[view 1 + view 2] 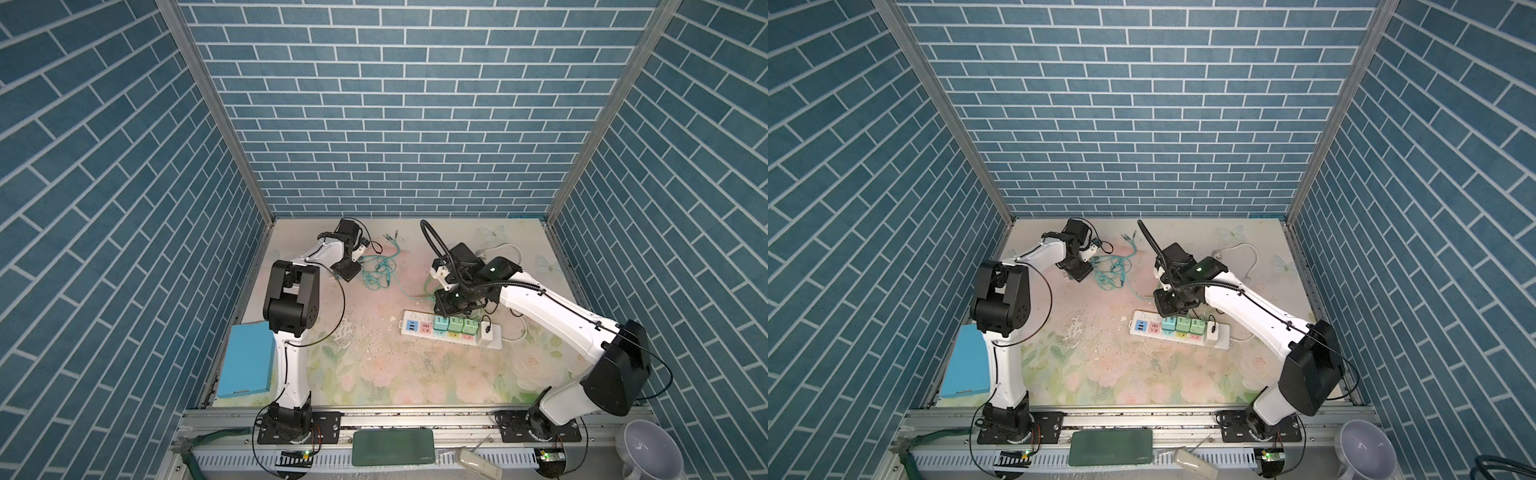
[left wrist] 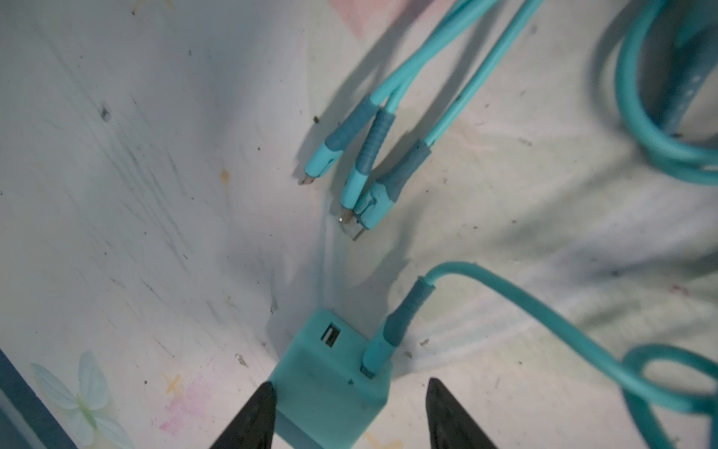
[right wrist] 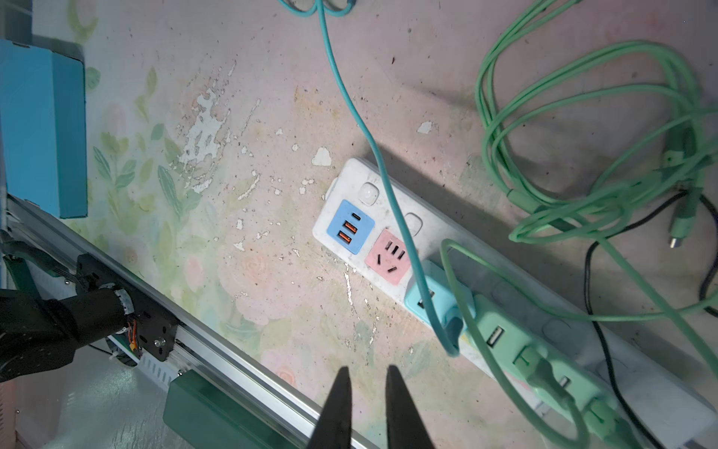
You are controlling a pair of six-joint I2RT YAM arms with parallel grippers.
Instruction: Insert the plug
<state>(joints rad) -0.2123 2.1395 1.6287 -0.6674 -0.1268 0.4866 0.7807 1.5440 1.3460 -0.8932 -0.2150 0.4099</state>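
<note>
Blue brick walls point(image 1: 374, 124) box in a worn floral table point(image 1: 374, 374), and no writing reads clearly: the logo on the green pad point(image 1: 392, 446) at the front rail is too small to make out. Count it up on the white strip point(image 3: 351, 182): one blue USB block point(image 3: 349, 226) with three ports, one pink socket point(image 3: 388, 256) sitting empty, and a row of white buttons point(image 3: 369, 193). Then come three cubes point(image 3: 501, 338) plugged in a row, one teal and two green, plus one white adapter point(image 1: 485, 332) with a black lead at the end. Right gripper point(image 3: 368, 371) hangs near the strip, fingers nearly together, nothing between them. Over at the far left of the table, well apart from the strip, there's the plug point(image 2: 330, 373): a teal cube resting on the surface. It has two USB ports on its face, one free, one taken by a teal cable point(image 2: 505, 295). Left gripper point(image 2: 349, 386) straddles it, fingers spread wider than the cube, one against its corner, the other clear of it. Three teal connectors point(image 2: 365, 163) lie bunched just beyond the plug. One blue box point(image 1: 247, 359) sits at the table's left edge, and one green cable point(image 3: 582, 136) tangles beside the strip.
</note>
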